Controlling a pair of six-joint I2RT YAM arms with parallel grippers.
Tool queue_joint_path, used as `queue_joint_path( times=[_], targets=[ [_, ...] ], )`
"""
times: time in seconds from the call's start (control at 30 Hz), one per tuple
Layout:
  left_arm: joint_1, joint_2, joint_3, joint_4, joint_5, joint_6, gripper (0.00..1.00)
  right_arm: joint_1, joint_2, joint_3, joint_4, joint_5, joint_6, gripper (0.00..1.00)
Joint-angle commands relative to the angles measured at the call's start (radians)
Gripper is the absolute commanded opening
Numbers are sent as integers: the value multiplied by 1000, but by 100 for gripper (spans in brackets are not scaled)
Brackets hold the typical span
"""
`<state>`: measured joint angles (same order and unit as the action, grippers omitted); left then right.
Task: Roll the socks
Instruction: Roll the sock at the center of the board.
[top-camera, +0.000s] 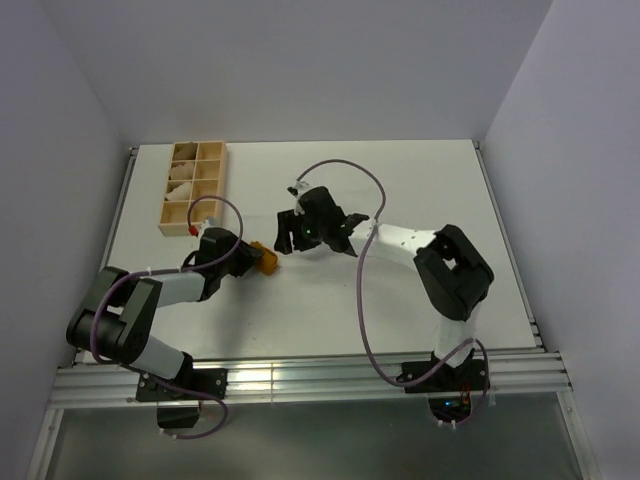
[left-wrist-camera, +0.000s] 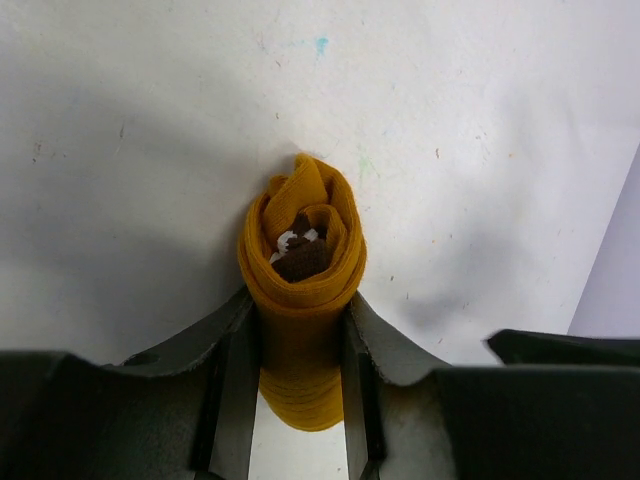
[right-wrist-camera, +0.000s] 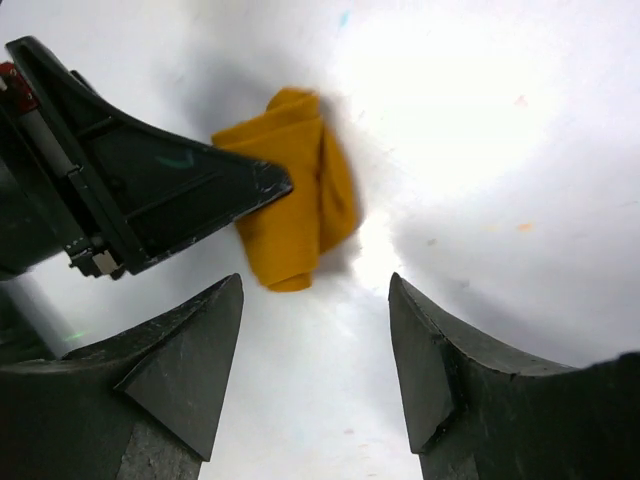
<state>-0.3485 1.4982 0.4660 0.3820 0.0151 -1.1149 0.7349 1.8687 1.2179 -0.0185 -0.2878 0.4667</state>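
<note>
The mustard-orange sock (left-wrist-camera: 302, 300) is rolled into a tight bundle, with the dark brown cuff and a bit of white showing at its centre. My left gripper (left-wrist-camera: 300, 350) is shut on this roll, one finger on each side. From above the roll (top-camera: 265, 260) sticks out of the left gripper (top-camera: 250, 258) at mid table. My right gripper (right-wrist-camera: 315, 290) is open and empty, its fingers apart, just short of the sock roll (right-wrist-camera: 295, 215). From above the right gripper (top-camera: 290, 238) sits close to the right of the roll.
A wooden compartment box (top-camera: 168, 210) holding pale cream rolled bundles stands at the back left of the white table (top-camera: 430, 180). The left gripper's body (right-wrist-camera: 120, 190) fills the left of the right wrist view.
</note>
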Motion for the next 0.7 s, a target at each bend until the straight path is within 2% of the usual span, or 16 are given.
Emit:
queue_joint_path(
  times=[0.0, 0.1, 0.2, 0.47, 0.67],
  targets=[
    [-6, 17, 29, -117, 5, 43, 27, 90, -91, -41, -14, 330, -244, 67],
    [-6, 19, 45, -144, 11, 44, 27, 185, -114, -78, 61, 479, -354, 67],
    [-6, 17, 54, -163, 14, 41, 27, 253, -117, -121, 159, 551, -416, 68],
    [-6, 5, 71, -196, 28, 41, 27, 353, -42, -201, 428, 624, -536, 71],
    [-6, 7, 79, -203, 42, 38, 27, 365, 23, -198, 505, 618, -574, 71]
  ],
)
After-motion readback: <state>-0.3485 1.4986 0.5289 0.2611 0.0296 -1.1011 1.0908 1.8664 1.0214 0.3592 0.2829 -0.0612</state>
